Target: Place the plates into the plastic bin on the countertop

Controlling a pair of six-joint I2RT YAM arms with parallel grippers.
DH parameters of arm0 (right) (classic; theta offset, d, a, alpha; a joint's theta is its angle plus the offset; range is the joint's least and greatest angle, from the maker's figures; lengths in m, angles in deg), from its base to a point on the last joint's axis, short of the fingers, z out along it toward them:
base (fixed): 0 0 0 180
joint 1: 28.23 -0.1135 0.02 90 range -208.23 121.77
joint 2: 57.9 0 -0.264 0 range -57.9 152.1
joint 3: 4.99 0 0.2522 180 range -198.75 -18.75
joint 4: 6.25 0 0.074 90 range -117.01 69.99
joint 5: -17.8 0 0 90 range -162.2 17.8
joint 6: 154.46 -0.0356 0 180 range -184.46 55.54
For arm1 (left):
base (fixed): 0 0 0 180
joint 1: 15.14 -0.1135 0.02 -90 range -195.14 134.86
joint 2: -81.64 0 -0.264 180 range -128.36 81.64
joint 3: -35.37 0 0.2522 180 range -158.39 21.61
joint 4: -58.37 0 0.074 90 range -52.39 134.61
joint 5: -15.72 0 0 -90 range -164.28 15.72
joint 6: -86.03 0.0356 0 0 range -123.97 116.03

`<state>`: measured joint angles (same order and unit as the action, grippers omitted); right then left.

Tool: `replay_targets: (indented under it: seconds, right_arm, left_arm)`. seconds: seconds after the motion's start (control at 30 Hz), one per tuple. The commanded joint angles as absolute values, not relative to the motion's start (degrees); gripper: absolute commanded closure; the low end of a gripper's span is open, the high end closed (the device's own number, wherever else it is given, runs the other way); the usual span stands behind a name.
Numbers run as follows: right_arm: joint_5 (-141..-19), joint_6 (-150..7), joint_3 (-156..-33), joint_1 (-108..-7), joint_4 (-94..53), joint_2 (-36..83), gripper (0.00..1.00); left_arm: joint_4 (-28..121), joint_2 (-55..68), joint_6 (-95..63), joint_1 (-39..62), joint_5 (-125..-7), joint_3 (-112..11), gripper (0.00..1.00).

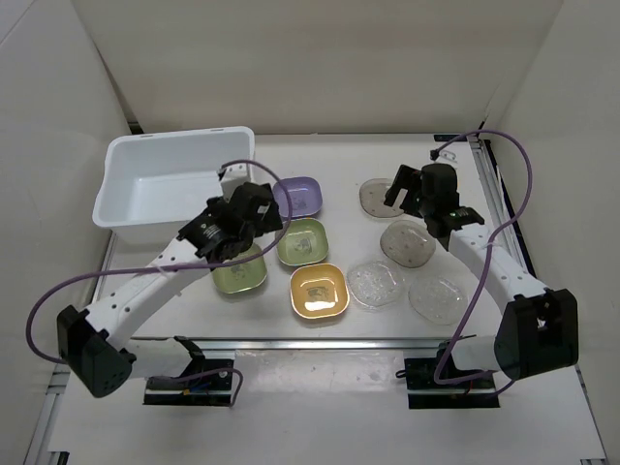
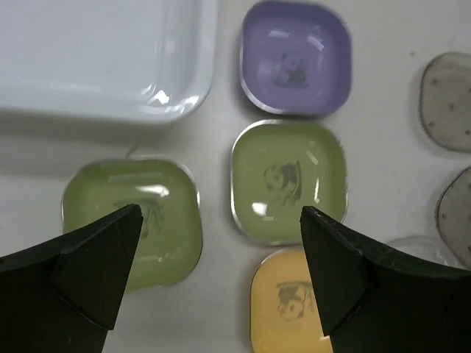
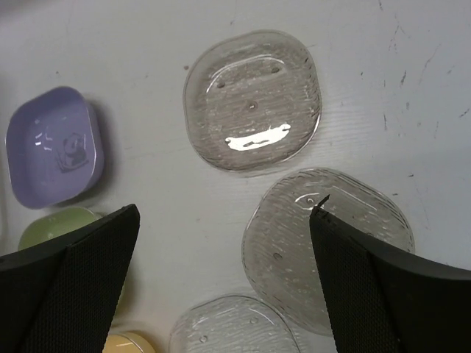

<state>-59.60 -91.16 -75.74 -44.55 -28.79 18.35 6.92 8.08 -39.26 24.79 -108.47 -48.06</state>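
Left hand (image 2: pixel 219 213) agape, empty, above green plates (image 2: pixel 288 180); right hand (image 3: pixel 224 212) likewise above clear plates (image 3: pixel 254 103).

Back wall (image 1: pixel 320 58): plain white panel, upright, spanning the far side. Left wall (image 1: pixel 48 174) and right wall (image 1: pixel 581 145): white panels, meeting it at the corners. Near rail (image 1: pixel 320 342): metal, runs across the front. Right rail (image 1: pixel 496 194): along the right side.
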Motion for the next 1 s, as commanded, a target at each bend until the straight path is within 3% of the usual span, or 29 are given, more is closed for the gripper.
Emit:
replay_targets:
  seconds: [0.0, 0.27, 0.5, 0.67, 0.8, 0.93, 0.97]
  right_arm:
    - [-63.47, -88.91, -73.86, -44.76, -25.2, 15.58, 0.01]
    - [-60.95, -88.73, -74.57, -45.46, -27.4, 16.11, 0.01]
    - [-64.81, -91.89, -76.58, -45.11, -29.85, 17.86, 0.03]
    - [-67.98, -92.06, -75.09, -45.11, -28.45, 16.99, 0.04]
    - [-69.03, -91.88, -74.82, -45.11, -28.01, 16.98, 0.04]
    - [-68.86, -91.71, -75.7, -45.11, -29.15, 16.98, 0.04]
    - [-68.68, -91.71, -75.53, -45.11, -29.15, 16.81, 0.05]
  left_arm:
    - [-5.29, 12.55, -55.45, 25.99, -109.79, -43.26, 0.01]
    - [-12.69, 22.55, -71.2, 27.49, -104.17, -28.59, 0.01]
    - [-6.38, 25.39, -74.55, 25.83, -108.02, -18.74, 0.01]
    - [-6.72, 20.82, -75.86, 19.5, -110.05, -16.37, 0.01]
    - [3.98, 21.87, -68.67, 13.62, -108.04, -11.46, 0.02]
    - [15.41, 21.52, -62.0, 5.0, -100.15, -7.31, 0.09]
    - [16.13, 21.52, -61.63, 4.12, -99.42, -6.35, 0.15]
